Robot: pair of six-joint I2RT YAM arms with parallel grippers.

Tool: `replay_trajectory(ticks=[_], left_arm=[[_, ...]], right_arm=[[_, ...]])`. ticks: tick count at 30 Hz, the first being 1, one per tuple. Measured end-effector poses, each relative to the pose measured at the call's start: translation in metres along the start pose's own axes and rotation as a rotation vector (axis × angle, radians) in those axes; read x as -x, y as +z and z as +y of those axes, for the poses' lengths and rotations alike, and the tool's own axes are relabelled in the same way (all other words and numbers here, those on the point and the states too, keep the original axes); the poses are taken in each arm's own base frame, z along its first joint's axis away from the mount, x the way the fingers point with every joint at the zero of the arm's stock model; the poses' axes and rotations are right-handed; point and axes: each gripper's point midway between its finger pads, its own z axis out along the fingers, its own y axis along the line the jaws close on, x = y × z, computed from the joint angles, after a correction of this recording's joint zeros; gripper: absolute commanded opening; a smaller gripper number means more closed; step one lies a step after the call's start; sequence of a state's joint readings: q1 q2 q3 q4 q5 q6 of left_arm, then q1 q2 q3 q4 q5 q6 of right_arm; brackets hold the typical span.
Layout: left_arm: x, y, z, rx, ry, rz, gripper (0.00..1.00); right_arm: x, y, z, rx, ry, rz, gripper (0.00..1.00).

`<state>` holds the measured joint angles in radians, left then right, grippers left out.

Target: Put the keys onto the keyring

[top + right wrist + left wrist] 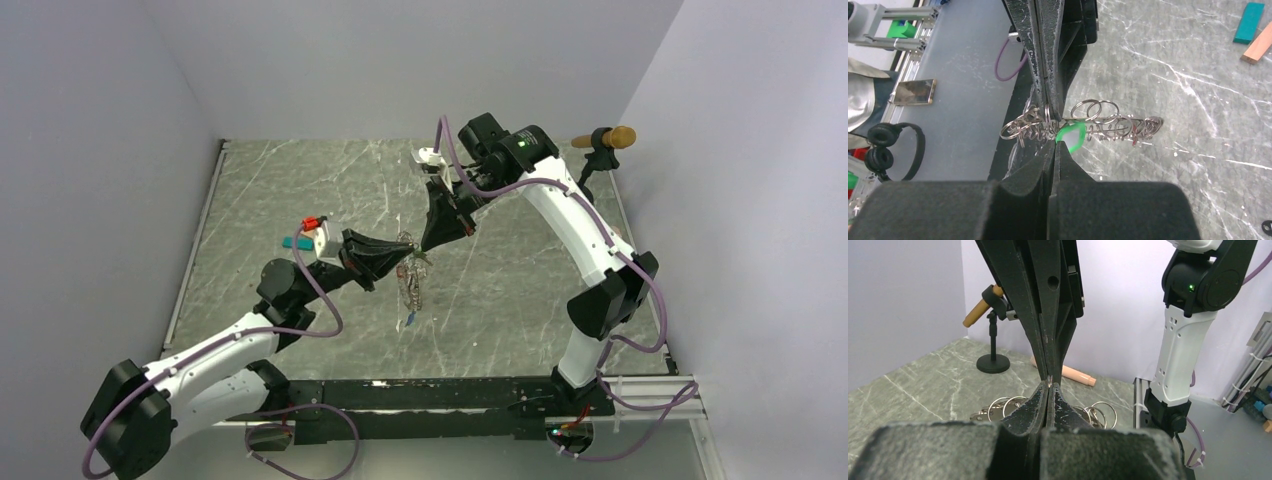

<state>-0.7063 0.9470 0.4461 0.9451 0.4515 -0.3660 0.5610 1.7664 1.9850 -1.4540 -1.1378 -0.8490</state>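
Metal keyring [1118,121], thin and jangly, pinched from two sides above the counter [520,300].
We judge it light, stiff and slick, with small loops that swing freely, so the bare wire is the place to hold. The left tool [403,260] is clenched there. The right tool [1056,146] is clenched tip to tip against it, seemingly on the plastic head of the green key [1071,136], which touches the ring. The blue key [410,320] dangles at the cluster's low end.
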Motion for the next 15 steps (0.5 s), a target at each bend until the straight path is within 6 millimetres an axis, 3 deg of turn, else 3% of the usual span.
replay_trajectory(ticks=[9,15], left_arm=[[-0.001,-0.011,-0.005,-0.116,0.011,0.048,0.0],[0.001,-0.009,-0.013,-0.213,0.002,0.071,0.0]], right_arm=[[0.0,0.007,0.007,0.035,-0.012,-0.001,0.02],[-0.001,0.016,0.014,0.063,-0.011,0.012,0.02]])
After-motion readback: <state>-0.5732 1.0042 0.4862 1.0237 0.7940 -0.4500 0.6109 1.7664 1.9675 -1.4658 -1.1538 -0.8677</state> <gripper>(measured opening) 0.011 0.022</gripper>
